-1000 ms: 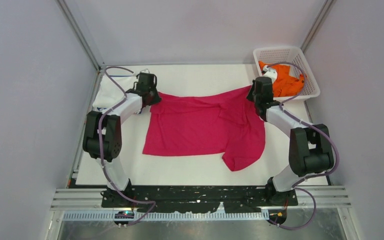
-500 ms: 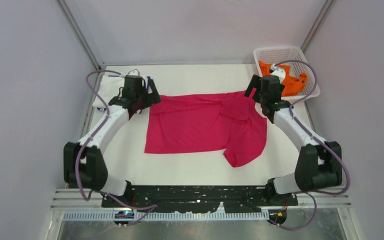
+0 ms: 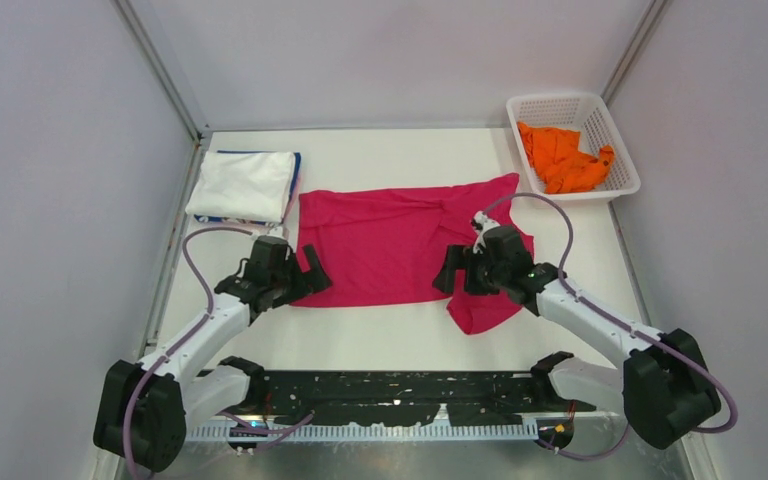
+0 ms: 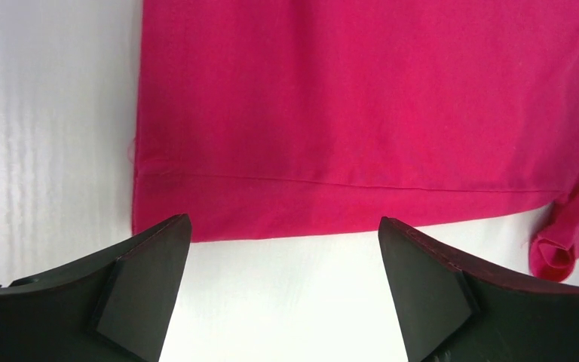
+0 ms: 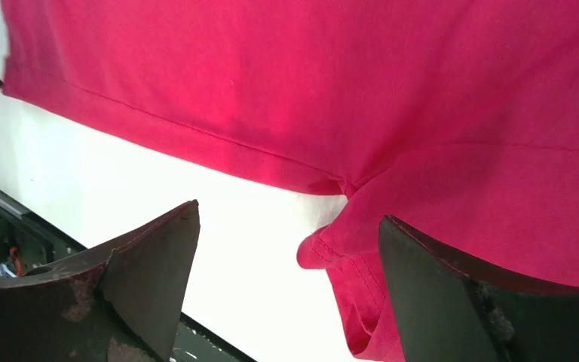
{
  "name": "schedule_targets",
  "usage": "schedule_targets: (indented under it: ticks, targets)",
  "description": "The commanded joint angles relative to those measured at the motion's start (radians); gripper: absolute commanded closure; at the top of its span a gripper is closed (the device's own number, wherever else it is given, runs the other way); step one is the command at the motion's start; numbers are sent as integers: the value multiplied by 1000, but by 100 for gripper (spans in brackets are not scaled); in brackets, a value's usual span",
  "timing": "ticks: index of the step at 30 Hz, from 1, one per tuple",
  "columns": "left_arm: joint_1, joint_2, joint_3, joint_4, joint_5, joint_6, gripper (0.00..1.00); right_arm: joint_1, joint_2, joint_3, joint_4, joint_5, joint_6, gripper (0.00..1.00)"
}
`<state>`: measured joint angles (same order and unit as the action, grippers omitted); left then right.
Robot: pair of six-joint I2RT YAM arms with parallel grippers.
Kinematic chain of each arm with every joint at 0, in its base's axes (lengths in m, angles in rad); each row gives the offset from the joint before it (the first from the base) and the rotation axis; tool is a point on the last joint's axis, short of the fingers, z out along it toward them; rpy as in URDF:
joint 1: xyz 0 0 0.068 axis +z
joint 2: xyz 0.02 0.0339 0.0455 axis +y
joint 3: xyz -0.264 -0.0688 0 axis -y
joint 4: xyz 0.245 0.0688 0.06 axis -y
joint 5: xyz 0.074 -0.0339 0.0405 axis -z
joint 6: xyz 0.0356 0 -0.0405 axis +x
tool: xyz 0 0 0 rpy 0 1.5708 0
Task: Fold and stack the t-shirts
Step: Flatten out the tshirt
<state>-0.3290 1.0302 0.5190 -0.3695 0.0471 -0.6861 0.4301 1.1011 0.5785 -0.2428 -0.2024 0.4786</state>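
A magenta-pink t-shirt [image 3: 385,245] lies spread flat in the middle of the table, with one sleeve [image 3: 485,310] bunched at its near right. My left gripper [image 3: 318,278] hovers open at the shirt's near left corner; in the left wrist view the left gripper [image 4: 283,222] straddles bare table just short of the hem [image 4: 332,207]. My right gripper [image 3: 447,273] stands open at the near hem beside the sleeve; the right wrist view has the rolled sleeve edge [image 5: 332,253] between the right gripper's [image 5: 288,213] fingers, untouched. A folded white t-shirt [image 3: 243,183] tops a stack at the far left. An orange t-shirt [image 3: 560,158] sits in the basket.
The white lattice basket [image 3: 560,100] stands at the far right corner. A black mounting rail [image 3: 400,392] runs along the table's near edge. Grey walls close in on both sides. Blue and pink edges [image 3: 293,190] show along the right side of the white stack.
Both grippers opened and let go of the magenta shirt's far edge, then drew back toward me to its near hem. The shirt now lies flatter on the table.
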Motion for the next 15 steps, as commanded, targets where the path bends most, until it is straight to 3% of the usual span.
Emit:
schedule_targets:
  ticks: [1, 8, 15]
  targets:
    - [-1, -7, -13, 170, 92, -27, 1, 56, 66, -25, 20, 8, 47, 5]
    - [-1, 36, -32, 207, 89, -43, 1, 111, 113, -53, -60, 25, 75, 5]
    - [-1, 47, -32, 187, 48, -46, 1, 135, -146, -110, -338, 102, 124, 5]
